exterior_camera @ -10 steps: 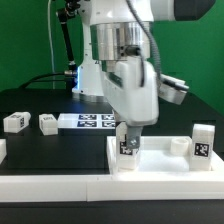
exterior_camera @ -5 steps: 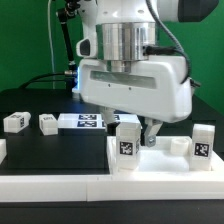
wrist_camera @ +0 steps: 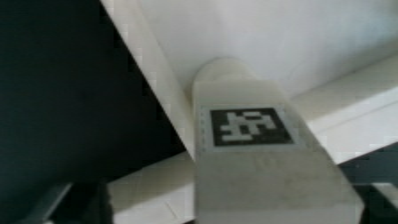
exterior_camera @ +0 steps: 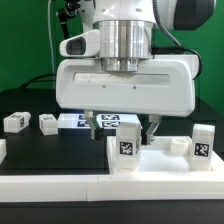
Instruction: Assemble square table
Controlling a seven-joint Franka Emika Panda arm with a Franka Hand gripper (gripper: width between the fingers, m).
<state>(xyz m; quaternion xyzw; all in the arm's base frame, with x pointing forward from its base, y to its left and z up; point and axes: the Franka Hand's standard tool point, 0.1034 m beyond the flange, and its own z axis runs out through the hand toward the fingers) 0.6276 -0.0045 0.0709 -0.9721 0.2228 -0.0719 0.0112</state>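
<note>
My hand (exterior_camera: 124,126) hangs with fingers spread wide, gripping nothing, over a tagged leg (exterior_camera: 128,146) standing upright at a corner of the panel (exterior_camera: 165,163).

The gripper (exterior_camera: 121,130) is blocking part of the marker board (exterior_camera: 72,121) and the worktop (exterior_camera: 30,100) behind it. The square panel (exterior_camera: 160,165) is running off the exterior view's right edge. In the wrist view, a leg (wrist_camera: 246,150) is looming blurred, one end cropped.

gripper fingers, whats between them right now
An upright tagged leg, standing on the square panel, sits between the open gripper fingers. The exterior view shows this, and the wrist view has it right of centre.
</note>
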